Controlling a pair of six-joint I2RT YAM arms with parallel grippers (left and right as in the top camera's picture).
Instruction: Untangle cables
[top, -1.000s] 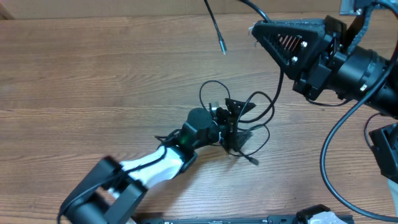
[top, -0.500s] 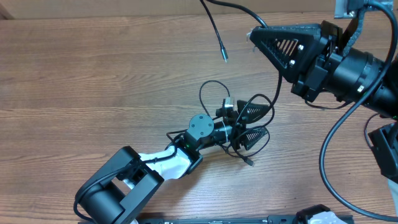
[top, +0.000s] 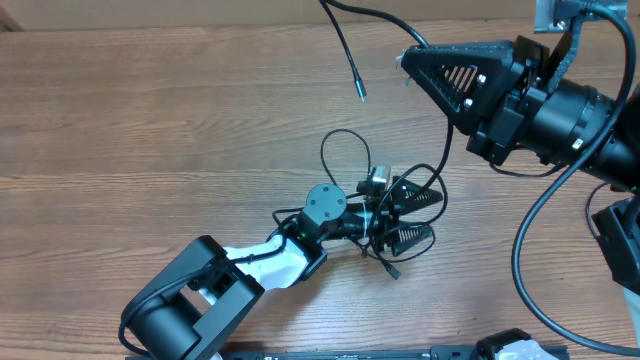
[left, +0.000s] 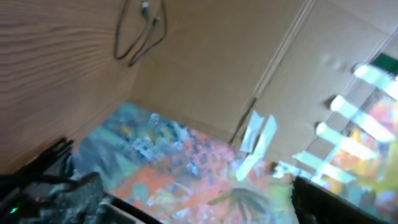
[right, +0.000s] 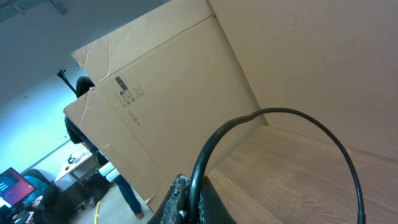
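- The left gripper (top: 430, 216) lies low over the wooden table (top: 150, 150), right of centre, with its jaws spread wide.
- Its two fingers (top: 415, 198) point to the right and sit in the middle of the cable tangle (top: 345, 150).
- Thin black strands loop around and between the fingers. I cannot tell whether any strand is pressed by a finger, and nothing looks clamped.
- A silvery part of the gripper sits at the upper edge of the knot, just beside the upper finger. A small plug end (top: 393, 270) pokes out below the lower finger.
- The right gripper (top: 408, 58) hangs above the far right of the table with its jaws closed on the held cable (top: 450, 120). This cable drops from the gripper down into the tangle.
- In the right wrist view the held cable (right: 273, 112) rises from between the closed fingers (right: 180, 199) and arches over to the right.
- A loose cable end (top: 347, 55) hangs down from the top edge of the overhead view. Its plug tip lies well apart from the knot.
- The left wrist view is blurred. It shows a thin cable loop (left: 134, 37) on the wood near a cardboard wall (left: 211, 68).
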